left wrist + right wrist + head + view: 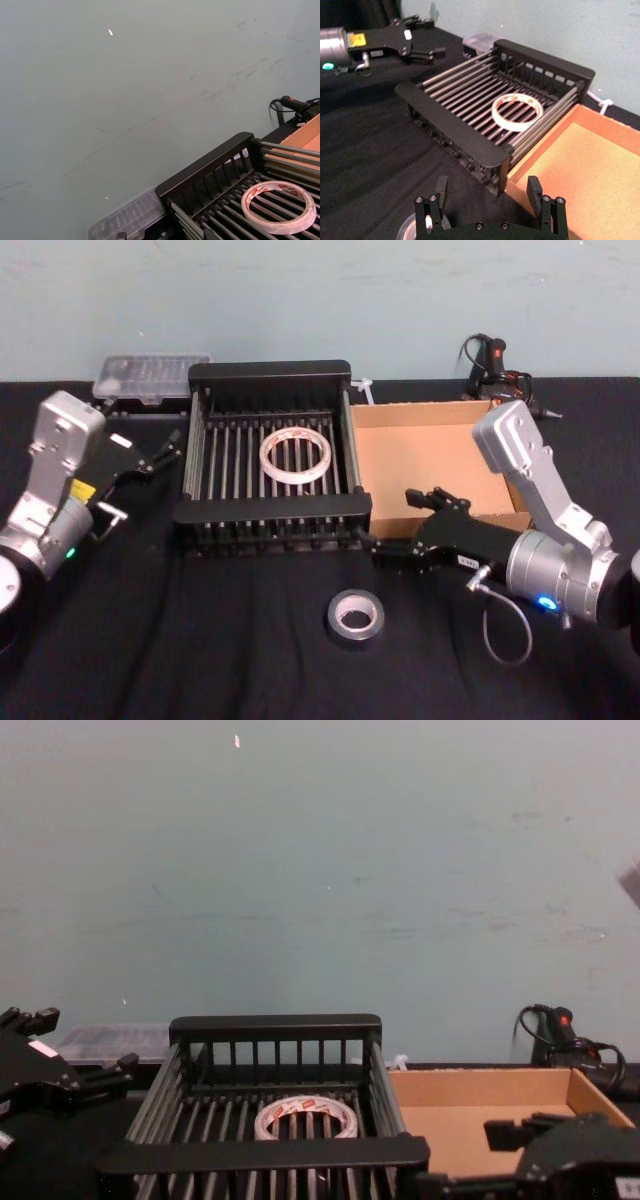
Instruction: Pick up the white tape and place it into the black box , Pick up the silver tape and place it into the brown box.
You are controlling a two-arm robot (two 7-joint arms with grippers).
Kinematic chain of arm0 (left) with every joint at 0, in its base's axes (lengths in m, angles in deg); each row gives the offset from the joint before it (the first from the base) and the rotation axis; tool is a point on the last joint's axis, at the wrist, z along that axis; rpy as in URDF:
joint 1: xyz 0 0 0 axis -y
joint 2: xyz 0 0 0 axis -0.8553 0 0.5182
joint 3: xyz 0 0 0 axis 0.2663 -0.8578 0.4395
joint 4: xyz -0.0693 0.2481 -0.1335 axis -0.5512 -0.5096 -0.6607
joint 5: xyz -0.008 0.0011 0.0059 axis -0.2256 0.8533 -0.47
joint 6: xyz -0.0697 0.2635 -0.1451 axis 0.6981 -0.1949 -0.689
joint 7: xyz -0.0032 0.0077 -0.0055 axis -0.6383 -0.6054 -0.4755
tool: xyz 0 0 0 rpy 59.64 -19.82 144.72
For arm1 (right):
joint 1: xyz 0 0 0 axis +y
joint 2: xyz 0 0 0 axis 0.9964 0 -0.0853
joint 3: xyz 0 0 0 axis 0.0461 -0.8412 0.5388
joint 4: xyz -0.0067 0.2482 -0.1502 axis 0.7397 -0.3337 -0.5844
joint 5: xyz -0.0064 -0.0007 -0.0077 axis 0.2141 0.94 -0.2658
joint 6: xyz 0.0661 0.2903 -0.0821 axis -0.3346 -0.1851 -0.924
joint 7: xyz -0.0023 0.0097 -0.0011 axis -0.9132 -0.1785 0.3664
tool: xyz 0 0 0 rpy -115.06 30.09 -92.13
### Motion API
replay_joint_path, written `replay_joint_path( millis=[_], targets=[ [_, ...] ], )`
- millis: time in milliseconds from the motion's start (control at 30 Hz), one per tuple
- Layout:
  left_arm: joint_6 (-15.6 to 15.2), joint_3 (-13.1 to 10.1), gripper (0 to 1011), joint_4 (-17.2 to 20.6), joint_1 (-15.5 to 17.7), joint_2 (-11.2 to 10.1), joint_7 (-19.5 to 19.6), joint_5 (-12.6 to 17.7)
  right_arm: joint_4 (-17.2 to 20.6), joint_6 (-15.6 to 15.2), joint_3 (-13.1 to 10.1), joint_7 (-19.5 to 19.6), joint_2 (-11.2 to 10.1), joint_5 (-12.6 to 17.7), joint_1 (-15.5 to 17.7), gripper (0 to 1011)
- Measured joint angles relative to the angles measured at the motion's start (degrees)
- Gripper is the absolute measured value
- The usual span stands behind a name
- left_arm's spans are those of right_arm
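The white tape (296,458) lies flat on the slatted floor of the black box (270,371), also seen in the left wrist view (279,206) and chest view (305,1117). The silver tape (355,615) lies on the black table in front of the crate, and its edge shows below my right gripper (407,231). The brown box (430,465) stands right of the crate. My right gripper (405,525) is open and holds nothing, hovering at the crate's front right corner above the table. My left gripper (165,452) is open beside the crate's left wall.
A clear plastic case (150,375) sits behind the crate's left corner. A black and red tool with cables (495,365) lies at the back right. A pale wall rises behind the table. Bare black tabletop stretches along the front.
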Motion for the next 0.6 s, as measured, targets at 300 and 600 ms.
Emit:
replay_joint_path(
  millis=[300,600],
  targets=[
    [0.0,0.0,1001,0.0,0.0,0.0,0.0,0.0,0.7,-1.0,1.7,-0.7,-1.5,-1.2,0.2,1003],
    [0.0,0.0,1001,0.0,0.0,0.0,0.0,0.0,0.1,-1.4,3.2,-1.4,-1.8,-2.5,-0.1,1003]
  ],
)
